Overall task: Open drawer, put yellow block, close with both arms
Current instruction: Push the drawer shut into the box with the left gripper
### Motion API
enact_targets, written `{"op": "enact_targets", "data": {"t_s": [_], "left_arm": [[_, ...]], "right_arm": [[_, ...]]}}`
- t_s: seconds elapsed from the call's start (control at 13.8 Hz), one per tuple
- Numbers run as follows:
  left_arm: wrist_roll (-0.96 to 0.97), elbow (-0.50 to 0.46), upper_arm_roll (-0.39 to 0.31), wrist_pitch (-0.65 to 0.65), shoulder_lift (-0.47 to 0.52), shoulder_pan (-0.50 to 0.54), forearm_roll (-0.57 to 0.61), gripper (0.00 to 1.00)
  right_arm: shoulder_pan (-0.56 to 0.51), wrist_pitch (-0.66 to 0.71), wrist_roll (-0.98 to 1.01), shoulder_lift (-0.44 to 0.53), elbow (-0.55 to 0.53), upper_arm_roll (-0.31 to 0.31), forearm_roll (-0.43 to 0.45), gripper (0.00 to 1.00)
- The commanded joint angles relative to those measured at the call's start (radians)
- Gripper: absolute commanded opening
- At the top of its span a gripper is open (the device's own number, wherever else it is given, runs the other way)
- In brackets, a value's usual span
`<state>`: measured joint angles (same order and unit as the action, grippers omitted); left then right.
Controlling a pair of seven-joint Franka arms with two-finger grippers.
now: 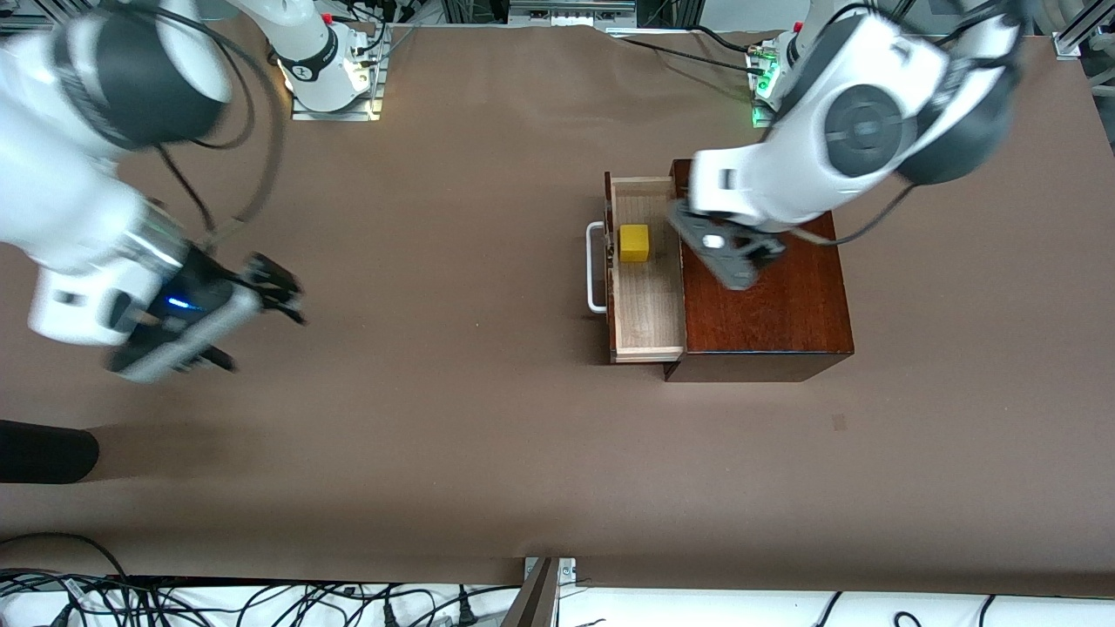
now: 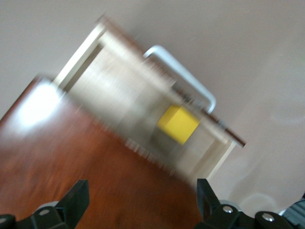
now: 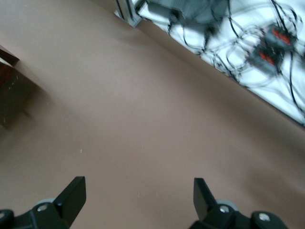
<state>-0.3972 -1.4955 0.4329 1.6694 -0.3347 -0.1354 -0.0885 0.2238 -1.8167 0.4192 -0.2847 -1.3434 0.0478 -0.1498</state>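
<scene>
Both jaws stand open: the left gripper (image 1: pixel 727 252) over the mahogany box (image 1: pixel 766 313), the right gripper (image 1: pixel 248 318) over bare table (image 1: pixel 453 418), and with the yellow block (image 1: pixel 634 243) in the open drawer (image 1: pixel 645 305), closing comes next.

White jointed arms (image 1: pixel 784 174) carry grey-black round segments, trailing black cables; each black pincer (image 2: pixel 143 202) shows small silver screws.

A brown table (image 1: pixel 488 418) carries a mahogany box (image 1: pixel 766 322); its drawer (image 1: pixel 646 322) juts toward the right arm's end.
</scene>
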Motion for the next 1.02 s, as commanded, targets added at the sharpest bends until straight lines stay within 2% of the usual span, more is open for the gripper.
{"op": "enact_targets", "data": {"t_s": [0.0,0.15,0.22,0.36,0.65,0.94], "left_arm": [[-0.133,0.049,0.064,0.110,-0.095,-0.045,-0.008,1.00],[-0.187,0.047,0.061,0.220,-0.145,-0.140,0.006,1.00],[-0.192,0.047,0.063,0.280,-0.188,-0.186,0.044,1.00],[-0.192,0.049,0.063,0.352,-0.259,-0.254,0.142,1.00],[-0.196,0.035,0.064,0.395,-0.325,-0.277,0.289,1.00],[-0.196,-0.040,0.061,0.380,-0.323,-0.267,0.349,1.00]], "right_arm": [[-0.017,0.026,-0.101,0.226,-0.282,0.007,-0.004,1.00],[-0.021,0.045,-0.152,0.274,-0.354,0.020,0.031,1.00],[-0.021,0.045,-0.189,0.294,-0.388,0.018,0.077,1.00],[-0.021,0.046,-0.227,0.308,-0.411,0.020,0.107,1.00],[-0.018,0.046,-0.238,0.294,-0.399,0.018,0.142,1.00],[-0.018,0.043,-0.238,0.282,-0.389,0.018,0.153,1.00]]}}
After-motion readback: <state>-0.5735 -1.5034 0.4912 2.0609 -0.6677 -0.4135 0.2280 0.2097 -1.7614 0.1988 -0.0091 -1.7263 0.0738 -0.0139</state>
